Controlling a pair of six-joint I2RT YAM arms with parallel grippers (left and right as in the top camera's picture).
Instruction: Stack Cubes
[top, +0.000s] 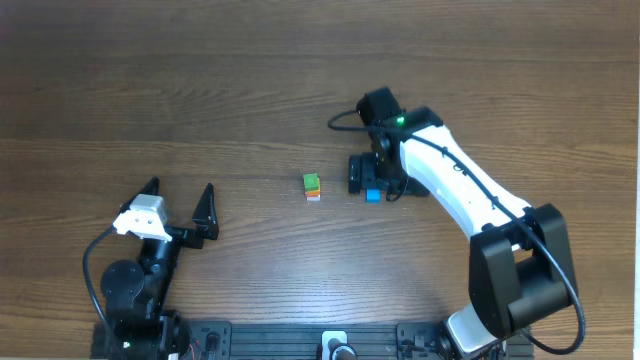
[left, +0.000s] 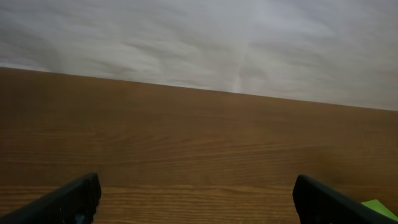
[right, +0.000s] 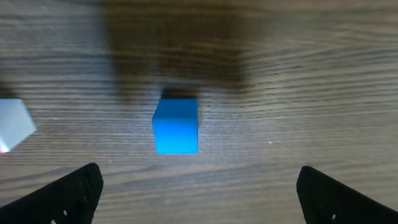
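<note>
Right pincer (right: 200, 193) spread wide, above table (right: 298, 74); blue cube (right: 176, 126) centred below its gap, untouched

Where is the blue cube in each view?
Top: blue cube right of centre, at the right claw.
Left wrist: not in it.
Right wrist: centre.
Landmark: the open right claw, with the cube just ahead of its fingers.

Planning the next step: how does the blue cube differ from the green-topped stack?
The blue cube is one block; the green-topped stack shows green, orange and white layers. The blue cube lies under the open right hand; the stack stands apart. Both rest on the table.
</note>
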